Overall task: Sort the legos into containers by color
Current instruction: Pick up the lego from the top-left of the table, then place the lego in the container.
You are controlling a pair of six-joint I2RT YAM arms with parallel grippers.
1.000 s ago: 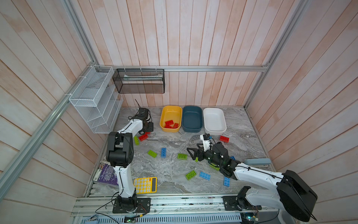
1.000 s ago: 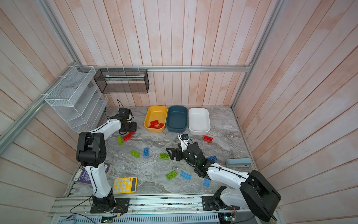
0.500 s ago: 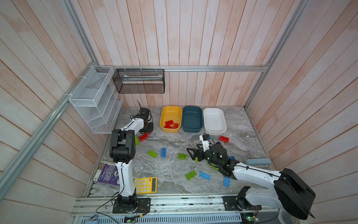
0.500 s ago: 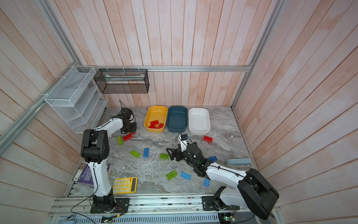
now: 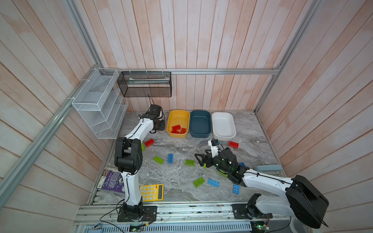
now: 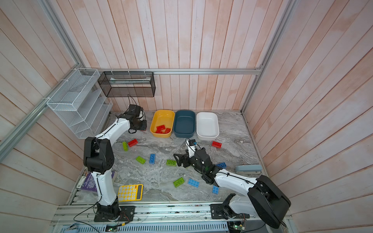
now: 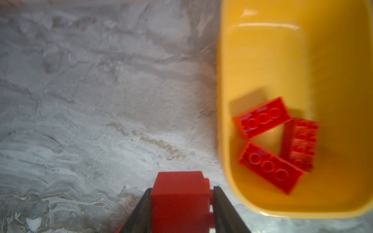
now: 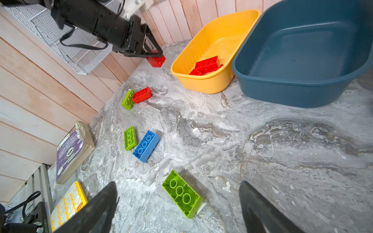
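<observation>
Step in hand: carrying one red lego to the yellow tub [image 5: 179, 118]. I judge this as mid-transfer, with the drop not yet made.
Left pincer [image 7: 181, 189]: narrowed onto a red brick [image 7: 179, 199], clamped by its sides, with an end face toward the wrist camera.
Held brick, place: lifted off the desk [image 5: 181, 145], just beside the yellow tub's outer wall and not yet over the rim.
Yellow tub, contents: three red bricks [image 7: 262, 119] lying loose together at one end.
Right pincer [image 5: 199, 160]: jaws wide and holding nothing, poised well above the desk near a lime brick [image 8: 181, 193] that lies hollow side up.
Teal tub [image 5: 199, 123] and white tub [image 5: 223, 125]: nothing seen inside.
Next move calls for: the left arm to pass sideways across the rim with the brick clear of the wall, then let go above the reds. The right arm can drop onto the lime brick and close across its short sides.
Left to sort: two red bricks and several lime and blue ones, scattered over the desk.
Change from a second ago: the left pincer sits a little closer to the yellow tub and farther from the loose red brick [image 5: 149, 142]. The right arm is almost where it was.
</observation>
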